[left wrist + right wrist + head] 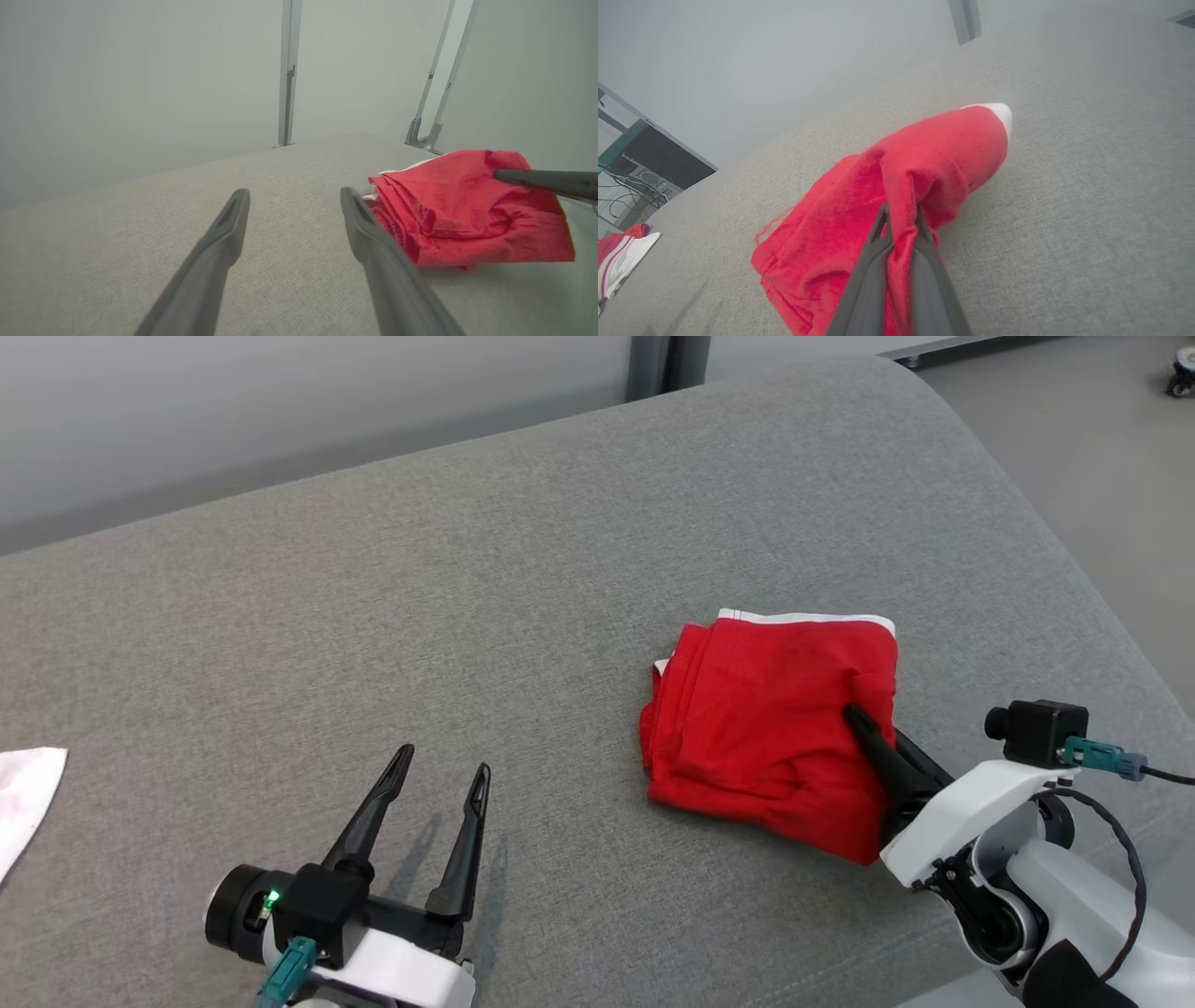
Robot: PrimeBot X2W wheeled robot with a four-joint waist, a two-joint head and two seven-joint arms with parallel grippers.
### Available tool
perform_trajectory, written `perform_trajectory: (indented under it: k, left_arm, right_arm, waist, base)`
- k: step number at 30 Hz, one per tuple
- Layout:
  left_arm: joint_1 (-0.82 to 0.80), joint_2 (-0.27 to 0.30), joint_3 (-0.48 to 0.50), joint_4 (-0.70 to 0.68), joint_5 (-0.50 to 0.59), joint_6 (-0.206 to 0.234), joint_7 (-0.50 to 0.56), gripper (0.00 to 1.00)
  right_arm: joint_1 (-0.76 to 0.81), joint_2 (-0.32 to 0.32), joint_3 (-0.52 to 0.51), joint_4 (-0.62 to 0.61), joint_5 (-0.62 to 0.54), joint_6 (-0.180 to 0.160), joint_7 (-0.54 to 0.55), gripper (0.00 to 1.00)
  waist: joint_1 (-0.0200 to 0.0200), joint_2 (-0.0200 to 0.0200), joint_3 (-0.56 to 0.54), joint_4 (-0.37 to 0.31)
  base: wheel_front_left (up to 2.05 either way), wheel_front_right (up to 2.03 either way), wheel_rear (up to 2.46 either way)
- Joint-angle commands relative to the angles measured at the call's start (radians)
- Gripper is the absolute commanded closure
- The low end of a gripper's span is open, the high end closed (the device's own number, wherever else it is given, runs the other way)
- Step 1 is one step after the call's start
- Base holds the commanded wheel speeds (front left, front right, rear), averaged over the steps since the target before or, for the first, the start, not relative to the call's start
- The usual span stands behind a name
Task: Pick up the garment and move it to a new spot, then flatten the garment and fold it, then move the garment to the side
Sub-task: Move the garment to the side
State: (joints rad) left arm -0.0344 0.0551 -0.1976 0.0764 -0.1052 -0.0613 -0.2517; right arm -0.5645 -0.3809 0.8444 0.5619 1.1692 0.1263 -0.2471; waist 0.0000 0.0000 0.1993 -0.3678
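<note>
**Right end effector clamped on red garment, left one wide and clear**

We see the garment [766, 719] as a red piece folded into a rough square. Several layers are stacked along its left edge, and a white band [803, 617] runs along the far edge. The cloth is creased, and its right part is bunched up into a ridge. It lies on the grey fabric-topped table [373, 616], right of centre, near the rounded right edge.

The right end effector [854, 714] comes in low from the near right, tips over the garment's right part. Its jaws are almost together, clamped on that ridge of red cloth. In the right wrist view the cloth rises between them. We can't tell whether any of the garment is off the table.

The left end effector [443, 761] is spread wide and holds nothing. It sits over bare table to the garment's left, near but apart, tips pointing away from the robot. A white cloth [28, 793] lies at the left edge of the head view, well apart from the garment.
</note>
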Motion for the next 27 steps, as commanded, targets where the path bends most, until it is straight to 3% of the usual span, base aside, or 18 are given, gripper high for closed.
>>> perform_trajectory:
  k: [1, 9, 19, 27]
  left_arm:
    - [-0.052, 0.006, 0.029, -0.022, 0.008, -0.003, -0.01, 0.0]
    - [-0.08, 0.015, 0.013, -0.045, 0.023, -0.012, -0.01, 0.0]
    - [-0.133, 0.042, -0.011, -0.17, 0.046, -0.018, 0.022, 0.0]
    - [-0.17, 0.06, -0.033, -0.236, 0.066, -0.021, 0.064, 0.0]
  right_arm:
    - [0.009, -0.011, -0.009, -0.02, -0.014, 0.004, -0.015, 1.0]
    - [-0.064, -0.015, -0.069, -0.019, -0.04, 0.004, -0.015, 1.0]
    - [-0.309, -0.059, -0.208, -0.011, -0.048, 0.004, -0.015, 1.0]
    - [-0.465, -0.097, -0.378, 0.099, -0.058, 0.004, -0.015, 1.0]
  waist:
    - [0.0, 0.0, 0.009, -0.011]
    - [0.0, 0.0, 0.064, 0.013]
    - [0.0, 0.0, 0.204, 0.085]
    - [0.0, 0.0, 0.319, 0.133]
  base:
    - [0.0, 0.0, 0.0]
    - [0.0, 0.0, 0.0]
    - [0.0, 0.0, 0.0]
    - [0.0, 0.0, 0.0]
